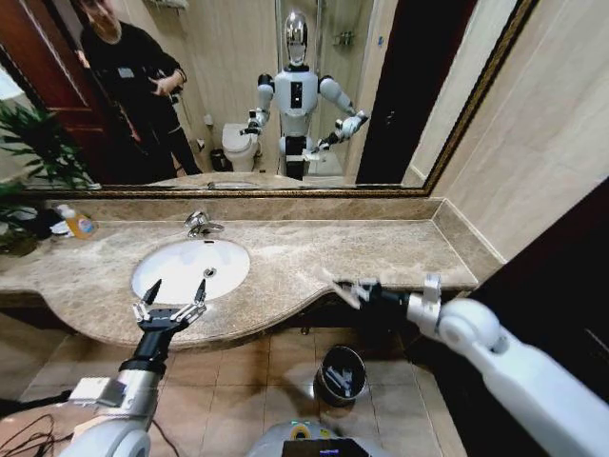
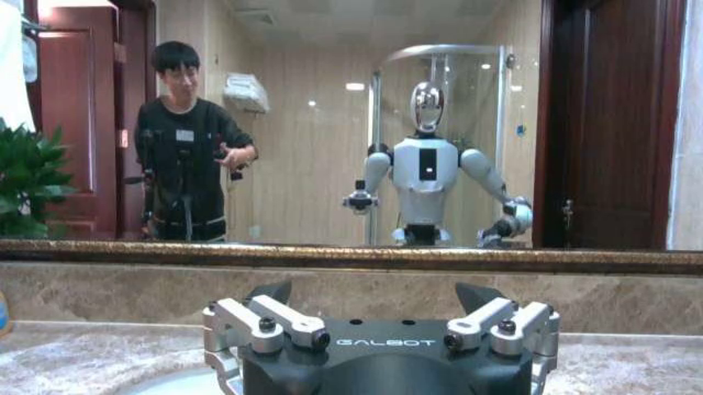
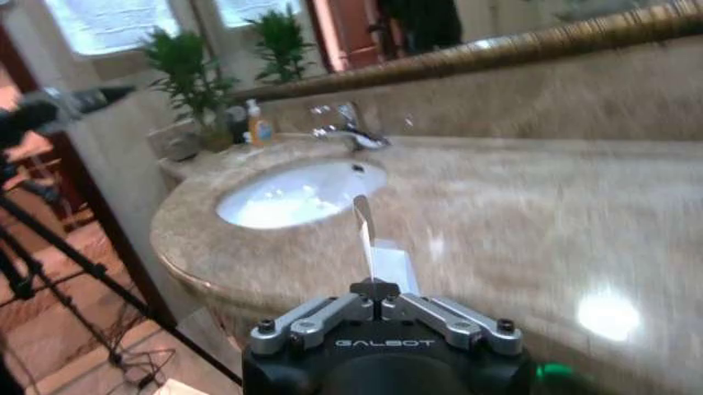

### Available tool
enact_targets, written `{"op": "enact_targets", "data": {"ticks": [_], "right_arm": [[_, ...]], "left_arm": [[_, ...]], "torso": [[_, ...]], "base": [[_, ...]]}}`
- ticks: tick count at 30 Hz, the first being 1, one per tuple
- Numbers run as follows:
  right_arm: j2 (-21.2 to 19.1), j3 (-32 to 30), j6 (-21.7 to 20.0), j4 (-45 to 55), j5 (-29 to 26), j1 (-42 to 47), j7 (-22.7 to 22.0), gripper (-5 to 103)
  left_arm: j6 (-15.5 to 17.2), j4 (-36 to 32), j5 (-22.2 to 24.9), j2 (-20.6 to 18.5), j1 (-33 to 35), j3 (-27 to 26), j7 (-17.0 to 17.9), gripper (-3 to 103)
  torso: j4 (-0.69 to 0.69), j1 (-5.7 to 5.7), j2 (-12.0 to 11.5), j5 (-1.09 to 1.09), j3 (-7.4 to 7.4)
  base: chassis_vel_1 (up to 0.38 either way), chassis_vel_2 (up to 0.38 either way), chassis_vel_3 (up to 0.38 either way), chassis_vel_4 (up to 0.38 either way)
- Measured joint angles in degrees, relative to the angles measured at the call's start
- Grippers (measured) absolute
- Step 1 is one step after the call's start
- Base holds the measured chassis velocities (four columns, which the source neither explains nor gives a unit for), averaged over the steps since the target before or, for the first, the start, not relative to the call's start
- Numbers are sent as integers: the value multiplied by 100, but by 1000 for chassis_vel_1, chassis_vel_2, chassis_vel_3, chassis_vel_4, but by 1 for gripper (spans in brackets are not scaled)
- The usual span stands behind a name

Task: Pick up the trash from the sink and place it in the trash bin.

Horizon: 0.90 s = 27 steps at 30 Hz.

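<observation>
Trash bin: small black bin (image 1: 340, 373) on the floor, below the worktop's front edge, nearest the robot.
Right end effector (image 1: 344, 289): fingers closed on a thin white sachet (image 3: 374, 243), long axis pointing away from the wrist, held over the worktop's (image 1: 362, 252) front edge.
Key relation: the bin lies almost straight below the right end effector; the right arm is the nearer one.
Left end effector (image 1: 175, 293): fingers spread open, empty, at the sink's (image 1: 190, 267) near rim.
Sink: white basin further back; any remaining trash inside is too indistinct to tell.
</observation>
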State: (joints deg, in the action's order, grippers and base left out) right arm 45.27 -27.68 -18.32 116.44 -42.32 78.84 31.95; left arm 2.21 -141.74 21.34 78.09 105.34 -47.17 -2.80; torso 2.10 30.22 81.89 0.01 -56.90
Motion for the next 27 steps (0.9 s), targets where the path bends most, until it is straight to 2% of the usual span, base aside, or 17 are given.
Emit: {"op": "enact_targets", "data": {"ticks": [2, 6, 8, 12, 14, 15, 18, 19, 20, 22, 23, 25, 27], "right_arm": [[135, -18, 86, -83, 116, 125, 32, 0], [582, -211, 334, -414, 468, 627, 455, 0], [628, -231, 342, -456, 497, 657, 483, 0], [984, -205, 437, -1084, 863, 704, 402, 0], [1254, -7, 508, -1668, 1211, 524, -87, 0], [1254, -7, 508, -1668, 1211, 524, -87, 0], [1569, 162, 634, -2365, 1646, 279, -693, 0], [1569, 162, 634, -2365, 1646, 279, -693, 0], [1847, 272, 798, -3001, 2030, 94, -1189, 0], [2157, 324, 1034, -3691, 2454, -116, -1674, 0], [2157, 324, 1034, -3691, 2454, -116, -1674, 0], [2469, 328, 1183, -4253, 2708, -326, -2065, 0], [2620, 328, 1261, -4491, 2788, -452, -2241, 0]], "left_arm": [[0, 0, 0, 0, 0, 0, 0, 100], [0, 0, 0, 0, 0, 0, 0, 100], [0, 0, 0, 0, 0, 0, 0, 100], [0, 0, 0, 0, 0, 0, 0, 100], [0, 0, 0, 0, 0, 0, 0, 100], [0, 0, 0, 0, 0, 0, 0, 100], [0, 0, 0, 0, 0, 0, 0, 100], [0, 0, 0, 0, 0, 0, 0, 100], [0, 0, 0, -1, 0, 0, 0, 100], [0, 1, 0, 0, 0, 0, 0, 100], [0, 1, 0, 0, 0, 0, 0, 100], [0, 0, 0, 0, 0, 0, 1, 100], [0, 0, 0, 0, 0, 0, 0, 100]], "torso": [[1, 0, -1, 0, 0], [0, 0, 0, -3, 0], [1, 0, 0, -2, 0], [0, 0, -1, -2, 0], [1, 0, -1, 0, 0], [1, 0, -1, 0, 0], [1, 1, 0, -3, 0], [1, 1, 0, -3, 0], [1, 1, 0, 0, -1], [0, 1, -1, -1, -1], [0, 1, -1, -1, -1], [0, 1, -1, 0, -1], [1, 1, -1, -2, 0]], "base": [[0, 0, 0, 0], [0, 0, 0, 0], [0, 0, 0, 0], [0, 0, 0, 0], [0, 0, 0, 0], [0, 0, 0, 0], [0, 0, 0, 0], [0, 0, 0, 0], [0, 0, 0, 0], [0, 0, 0, 0], [0, 0, 0, 0], [0, 0, 0, 0], [0, 0, 0, 0]]}}
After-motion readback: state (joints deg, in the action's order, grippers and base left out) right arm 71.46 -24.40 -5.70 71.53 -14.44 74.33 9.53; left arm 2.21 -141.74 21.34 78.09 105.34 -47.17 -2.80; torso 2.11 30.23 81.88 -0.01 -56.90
